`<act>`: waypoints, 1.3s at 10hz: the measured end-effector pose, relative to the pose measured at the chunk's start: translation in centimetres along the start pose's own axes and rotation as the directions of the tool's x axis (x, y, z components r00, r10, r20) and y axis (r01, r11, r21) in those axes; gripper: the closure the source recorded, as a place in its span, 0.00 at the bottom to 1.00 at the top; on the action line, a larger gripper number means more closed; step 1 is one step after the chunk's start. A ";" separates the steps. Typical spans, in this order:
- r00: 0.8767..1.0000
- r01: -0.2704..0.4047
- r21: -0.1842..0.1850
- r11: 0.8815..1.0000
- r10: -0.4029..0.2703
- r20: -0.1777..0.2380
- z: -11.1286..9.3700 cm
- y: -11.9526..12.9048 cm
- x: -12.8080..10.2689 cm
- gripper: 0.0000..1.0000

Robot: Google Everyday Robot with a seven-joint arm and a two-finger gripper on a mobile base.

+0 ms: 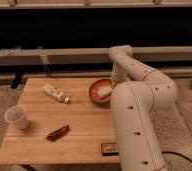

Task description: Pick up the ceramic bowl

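White cup (16,117) upright near worktop (79,137) left edge. Right of it, dark brown wrapped snack (57,133) lying toward the front. Further back, white bottle (56,93) on its side, cap end pointing right. Ceramic bowl (101,91) at the right edge of the worktop, tilted with its inside facing the camera, pale object inside it. Small dark box (108,148) at front right edge. Tool (110,93) at the bowl's right rim, hidden behind the white arm (139,100); shut; any hold on the bowl: cannot tell.
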 end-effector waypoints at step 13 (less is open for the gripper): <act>0.992 0.122 -0.080 0.989 -0.124 -0.019 -8.0 3.9 0.8 1.00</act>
